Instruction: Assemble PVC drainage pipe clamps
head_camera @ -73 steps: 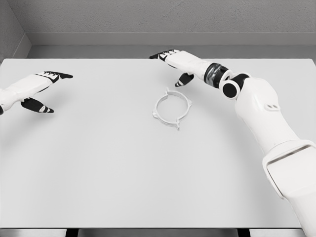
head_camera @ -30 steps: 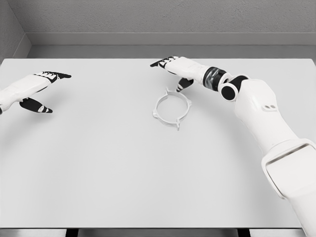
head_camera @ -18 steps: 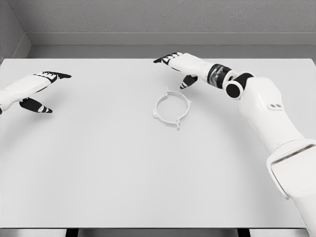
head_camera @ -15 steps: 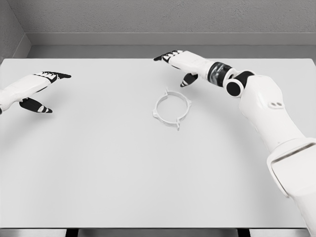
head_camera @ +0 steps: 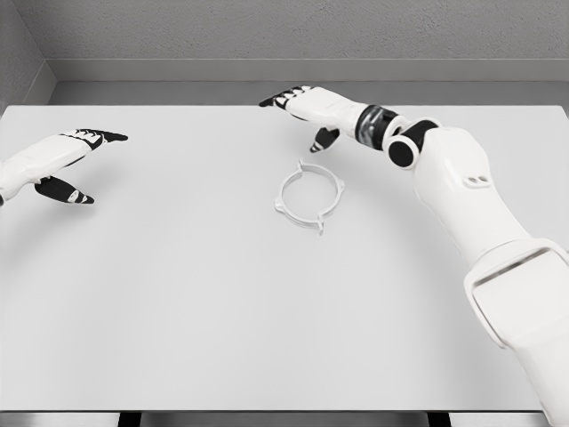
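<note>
A white ring-shaped pipe clamp (head_camera: 308,194) with small tabs around its rim lies flat near the middle of the white table (head_camera: 178,302). My right hand (head_camera: 300,117) hovers just behind and slightly left of the clamp, fingers spread, thumb pointing down, holding nothing. It does not touch the ring. My left hand (head_camera: 73,162) rests open over the table's far left side, well away from the clamp.
The table's back edge is separated by a strip of grey floor from the grey wall behind the right hand. My right forearm and elbow (head_camera: 444,178) stretch across the table's right side.
The right hand has swung a little to the left and stays behind the clamp, still open. The clamp and the left hand have not moved.
</note>
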Robot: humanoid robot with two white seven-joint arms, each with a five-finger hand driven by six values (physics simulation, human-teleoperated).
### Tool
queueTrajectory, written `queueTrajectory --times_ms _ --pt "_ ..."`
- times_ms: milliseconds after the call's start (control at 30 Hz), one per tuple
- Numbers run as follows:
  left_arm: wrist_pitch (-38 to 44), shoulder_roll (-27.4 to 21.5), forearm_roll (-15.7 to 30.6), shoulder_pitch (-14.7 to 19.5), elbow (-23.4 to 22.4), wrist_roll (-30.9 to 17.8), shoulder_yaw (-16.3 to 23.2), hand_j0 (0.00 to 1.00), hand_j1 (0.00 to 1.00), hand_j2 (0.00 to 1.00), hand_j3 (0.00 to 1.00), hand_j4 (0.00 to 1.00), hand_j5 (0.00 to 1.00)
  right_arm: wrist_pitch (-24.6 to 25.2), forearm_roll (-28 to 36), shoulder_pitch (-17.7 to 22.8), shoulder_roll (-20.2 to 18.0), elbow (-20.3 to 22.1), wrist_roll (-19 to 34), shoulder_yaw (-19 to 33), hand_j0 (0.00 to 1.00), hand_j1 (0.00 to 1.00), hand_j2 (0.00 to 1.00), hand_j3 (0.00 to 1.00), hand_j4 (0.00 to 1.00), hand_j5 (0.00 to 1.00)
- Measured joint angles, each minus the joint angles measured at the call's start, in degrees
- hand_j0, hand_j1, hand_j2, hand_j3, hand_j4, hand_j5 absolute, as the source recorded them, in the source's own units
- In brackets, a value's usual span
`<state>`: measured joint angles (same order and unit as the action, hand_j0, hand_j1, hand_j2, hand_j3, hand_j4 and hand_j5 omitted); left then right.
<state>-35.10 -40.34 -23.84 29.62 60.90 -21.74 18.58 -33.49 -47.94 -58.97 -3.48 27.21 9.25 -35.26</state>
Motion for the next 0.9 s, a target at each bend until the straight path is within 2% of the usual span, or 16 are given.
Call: queueTrajectory --times_ms 400,700,900 --pt "0.0 0.05 0.05 -0.09 0.08 0.0 0.0 1.0 1.0 1.0 1.0 1.0 1.0 3.51 -1.19 0.09 0.56 -0.13 -0.5 -3.26 1.0 1.0 1.0 1.0 1.0 1.0" --pt "0.0 0.06 0.05 -0.09 0.02 0.0 0.0 1.0 1.0 1.0 1.0 1.0 1.0 7.67 -1.18 0.09 1.03 -0.62 -3.14 -6.29 1.0 1.0 1.0 1.0 1.0 1.0" --pt "0.0 0.12 0.06 0.0 0.0 0.0 0.0 1.0 1.0 1.0 1.0 1.0 1.0 8.33 -1.13 0.09 1.38 -0.68 -3.41 -8.08 1.0 1.0 1.0 1.0 1.0 1.0"
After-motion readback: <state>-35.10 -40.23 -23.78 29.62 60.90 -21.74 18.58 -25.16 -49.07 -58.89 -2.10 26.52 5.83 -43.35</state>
